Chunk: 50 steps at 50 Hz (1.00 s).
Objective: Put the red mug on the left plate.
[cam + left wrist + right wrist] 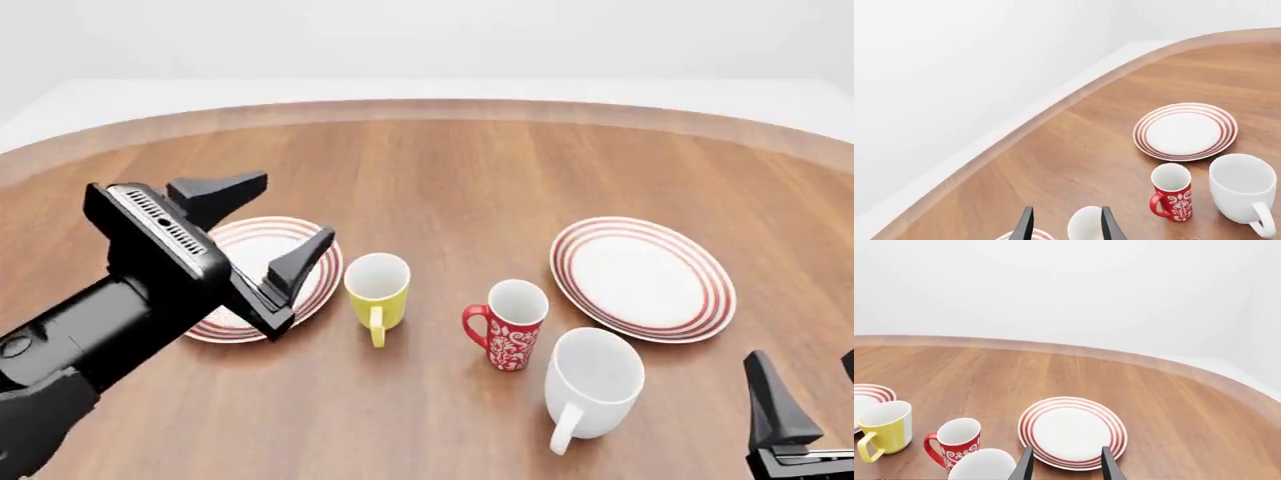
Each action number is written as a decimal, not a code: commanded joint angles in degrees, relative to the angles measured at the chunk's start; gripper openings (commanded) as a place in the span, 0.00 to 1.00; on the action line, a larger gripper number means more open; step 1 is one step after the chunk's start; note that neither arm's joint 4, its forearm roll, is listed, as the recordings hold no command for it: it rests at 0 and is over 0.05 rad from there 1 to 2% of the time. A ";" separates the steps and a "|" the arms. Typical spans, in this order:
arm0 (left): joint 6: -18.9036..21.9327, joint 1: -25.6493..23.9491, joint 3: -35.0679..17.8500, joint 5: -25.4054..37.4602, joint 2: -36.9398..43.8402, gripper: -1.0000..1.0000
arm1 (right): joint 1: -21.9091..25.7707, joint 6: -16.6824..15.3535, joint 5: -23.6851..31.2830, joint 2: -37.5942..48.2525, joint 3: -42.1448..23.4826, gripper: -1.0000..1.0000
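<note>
We see the red mug (509,335) standing upright on the table between the yellow mug (376,290) and white mug (591,382), untouched. Our left gripper (262,232), jaws apart, hovers over the left plate (310,285); everything remains undone.

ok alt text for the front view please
The open left claw hovers over the left plate on a wooden table. A yellow mug, red mug, white mug and right plate sit alongside.
</note>
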 commanded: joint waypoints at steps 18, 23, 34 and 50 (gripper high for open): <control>4.01 -12.83 -13.72 11.00 16.65 1.00 | 0.81 -0.84 -0.12 0.00 0.00 1.00; 2.07 -13.97 -16.89 14.10 18.77 1.00 | 0.72 -0.91 -0.25 0.00 0.00 1.00; 1.17 -16.43 -19.93 17.71 23.64 1.00 | 0.90 -1.14 -0.25 0.00 0.01 1.00; 2.50 -18.04 -21.47 20.12 29.42 1.00 | 1.15 -1.63 -0.57 0.00 0.01 1.00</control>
